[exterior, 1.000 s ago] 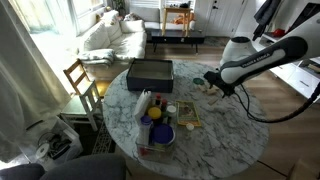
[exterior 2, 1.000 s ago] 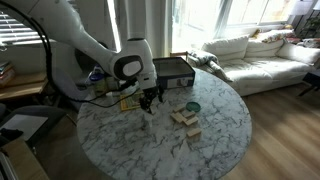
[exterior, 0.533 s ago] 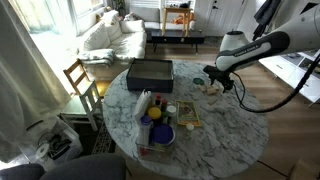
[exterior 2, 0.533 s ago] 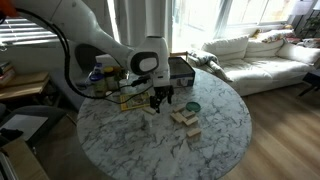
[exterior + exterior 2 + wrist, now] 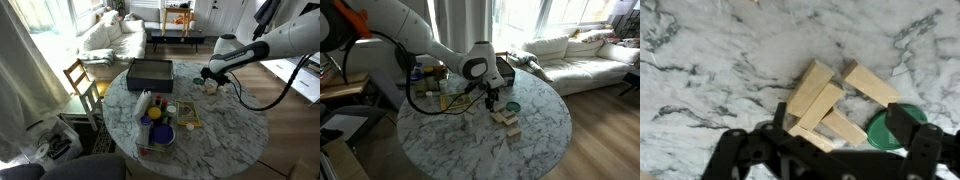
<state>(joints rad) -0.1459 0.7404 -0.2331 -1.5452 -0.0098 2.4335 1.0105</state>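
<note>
The marble table carries a black box at about nine o'clock from the pile of wooden blocks, and a blue-lidded tub toward seven o'clock. In the wrist view a green lid lies just beside the pile at four o'clock. The pile lies open from above. The arm reaches in over the table's rim, wrist turned down, and the gripper hovers just over the blocks with its fingers spread wide, grasping nothing.

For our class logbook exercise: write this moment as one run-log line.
claw: open, holding nothing, above pile | wooden blocks: piled on marble table | green lid: beside pile
</note>
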